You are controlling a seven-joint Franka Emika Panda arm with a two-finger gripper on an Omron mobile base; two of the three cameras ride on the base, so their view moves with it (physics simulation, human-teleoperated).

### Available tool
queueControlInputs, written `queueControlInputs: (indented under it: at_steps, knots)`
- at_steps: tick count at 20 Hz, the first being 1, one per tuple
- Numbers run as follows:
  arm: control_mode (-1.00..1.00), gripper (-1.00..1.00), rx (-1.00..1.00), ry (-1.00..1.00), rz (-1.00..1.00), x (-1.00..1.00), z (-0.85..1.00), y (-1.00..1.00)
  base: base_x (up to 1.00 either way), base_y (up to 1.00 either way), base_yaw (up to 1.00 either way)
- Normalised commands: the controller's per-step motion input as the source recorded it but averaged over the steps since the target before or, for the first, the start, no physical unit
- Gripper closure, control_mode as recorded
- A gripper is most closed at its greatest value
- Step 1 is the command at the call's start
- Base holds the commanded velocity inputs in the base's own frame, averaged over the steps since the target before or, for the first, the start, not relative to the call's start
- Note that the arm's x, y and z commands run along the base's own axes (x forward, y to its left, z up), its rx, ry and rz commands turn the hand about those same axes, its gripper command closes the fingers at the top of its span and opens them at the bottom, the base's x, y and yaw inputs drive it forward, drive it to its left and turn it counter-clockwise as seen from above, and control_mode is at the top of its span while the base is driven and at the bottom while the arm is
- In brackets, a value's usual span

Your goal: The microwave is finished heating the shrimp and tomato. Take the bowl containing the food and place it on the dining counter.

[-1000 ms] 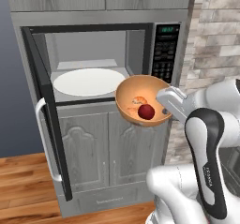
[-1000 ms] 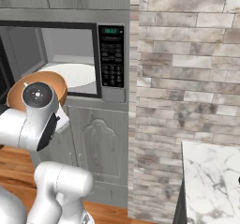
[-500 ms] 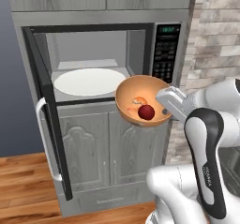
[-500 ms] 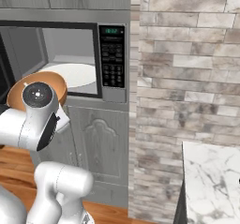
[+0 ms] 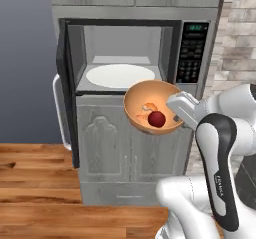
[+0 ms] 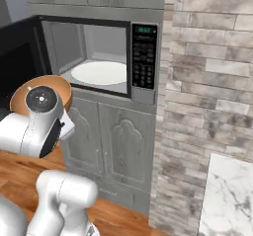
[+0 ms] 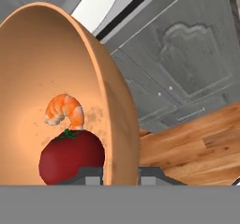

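Two foods sat in the bowl (image 5: 150, 105): the shrimp (image 7: 64, 109) and the tomato (image 5: 157, 119), touching each other. The jaws were clamped on the bowl's rim. The bowl hung tipped in the air, just in front of the open microwave (image 5: 195, 48), below its white turntable (image 5: 119, 75).

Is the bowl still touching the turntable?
Apart. Left base view: the bowl hangs out in front of the microwave, clear of the white turntable inside.
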Motion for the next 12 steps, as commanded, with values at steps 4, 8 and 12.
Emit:
queueControlInputs:
  at_steps: [4,8,12]
  knots:
    - [1.00,1.00,0.00,0.00,0.00,0.00,0.00,0.00,-0.99,-0.80,0.54]
    - [1.00,1.00,0.00,0.00,0.00,0.00,0.00,0.00,-0.86,-0.48,0.68]
    - [1.00,1.00,0.00,0.00,0.00,0.00,0.00,0.00,-0.58,-0.04,0.85]
